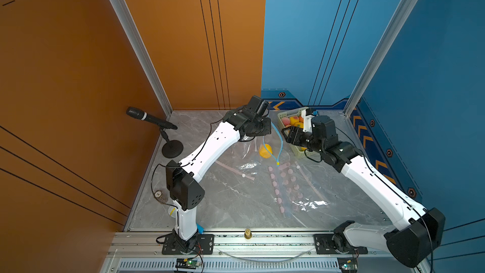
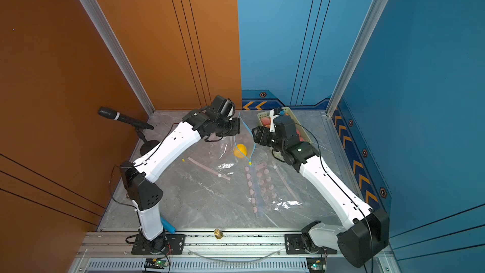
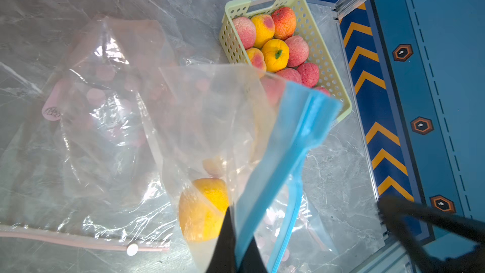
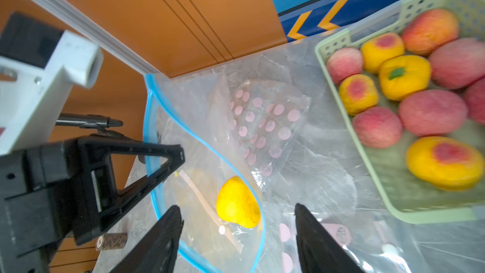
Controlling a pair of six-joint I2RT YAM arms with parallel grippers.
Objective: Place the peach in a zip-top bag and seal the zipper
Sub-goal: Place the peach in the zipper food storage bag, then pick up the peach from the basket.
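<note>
In both top views the peach [image 1: 265, 151] is seen low inside the zip-top bag [image 1: 274, 148], above the bench [image 1: 223, 200]. The bag's blue zipper strip [image 1: 281, 140] is held up by the left claw [image 1: 265, 127], which is placed at 12 o'clock from the peach. The right claw [image 2: 253, 132] is found between 1 and 2 o'clock, with the basket [image 1: 284, 113] of fruit just past it

In the left wrist view the left claw [image 3: 240, 237] is seen pinched narrow on the zipper strip [image 3: 301, 132], and the peach [image 3: 203, 211] is viewed through the clear film

In the right wrist view the right claw [image 4: 236, 207] is spread wide with nothing gripped. The bag's mouth is seen gaping, and the peach [image 4: 237, 198] is enclosed by the blue loop
</note>
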